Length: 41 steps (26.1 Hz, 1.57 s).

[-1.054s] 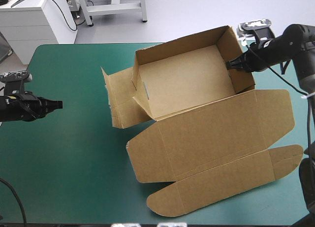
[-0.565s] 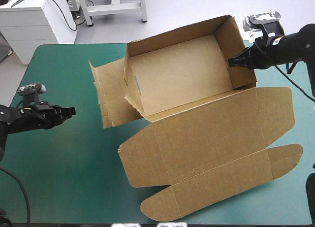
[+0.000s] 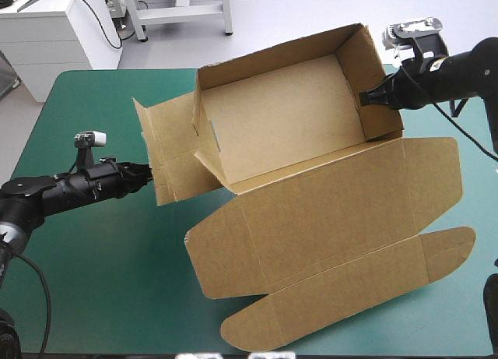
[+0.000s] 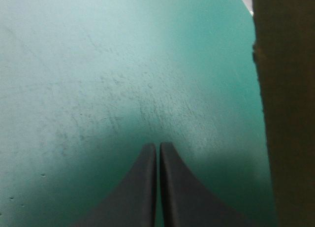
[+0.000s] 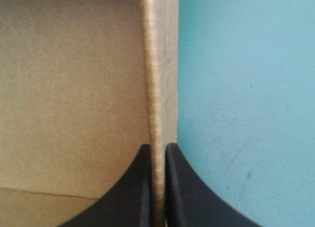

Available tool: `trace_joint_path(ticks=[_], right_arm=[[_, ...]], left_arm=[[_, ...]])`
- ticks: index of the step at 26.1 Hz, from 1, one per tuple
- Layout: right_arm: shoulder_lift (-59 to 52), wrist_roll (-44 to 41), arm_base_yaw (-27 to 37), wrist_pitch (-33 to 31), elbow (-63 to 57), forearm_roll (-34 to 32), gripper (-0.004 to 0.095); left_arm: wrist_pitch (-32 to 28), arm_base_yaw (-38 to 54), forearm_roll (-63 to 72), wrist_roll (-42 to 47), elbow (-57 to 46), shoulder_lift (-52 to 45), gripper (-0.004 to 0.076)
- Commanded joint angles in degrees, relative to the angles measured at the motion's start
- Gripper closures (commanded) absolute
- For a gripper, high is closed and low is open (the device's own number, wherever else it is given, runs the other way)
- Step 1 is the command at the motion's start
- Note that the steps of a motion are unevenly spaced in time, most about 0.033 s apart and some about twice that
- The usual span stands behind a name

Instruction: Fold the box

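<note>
Box (image 3: 280, 117) on bench (image 3: 117, 258), mid-right: walls raised, lid left flat, left end flap untucked | right tool (image 3: 364, 98) clamped on right wall | left tool (image 3: 148, 173) closed, empty, just beside flap | judged half done.

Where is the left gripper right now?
In the high view the left gripper is over the table's left side, shut. Its tip sits just beside the box's left flap, not gripping it.

No readable text — no labels, numbers.
</note>
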State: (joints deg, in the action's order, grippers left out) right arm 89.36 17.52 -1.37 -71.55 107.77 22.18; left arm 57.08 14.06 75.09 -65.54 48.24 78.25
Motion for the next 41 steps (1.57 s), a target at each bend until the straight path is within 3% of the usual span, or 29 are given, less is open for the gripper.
trace_joint_path(ticks=[1,12,22,34,41], right_arm=[[-2.4,0.3,0.4,0.2,1.5,4.1,0.0929],[-2.0,-0.1,0.4,0.2,1.0,2.6,0.0929],[-0.5,-0.6,0.2,0.2,0.9,2.6,0.0927],[0.4,-0.6,0.2,0.3,0.9,2.5,0.0927],[0.4,-0.6,0.2,0.7,0.9,2.7,0.0927]], left_arm=[[1.6,-2.2,5.9,-1.3,1.2,-1.5,0.0717],[17.2,-3.2,18.7,-5.3,1.3,-1.5,0.0717],[17.2,-6.2,20.4,-6.3,2.1,-1.7,0.0716],[17.2,-13.0,17.9,-5.6,14.8,-1.6,0.0713],[15.1,-17.3,15.7,-5.6,16.1,-1.6,0.0620]])
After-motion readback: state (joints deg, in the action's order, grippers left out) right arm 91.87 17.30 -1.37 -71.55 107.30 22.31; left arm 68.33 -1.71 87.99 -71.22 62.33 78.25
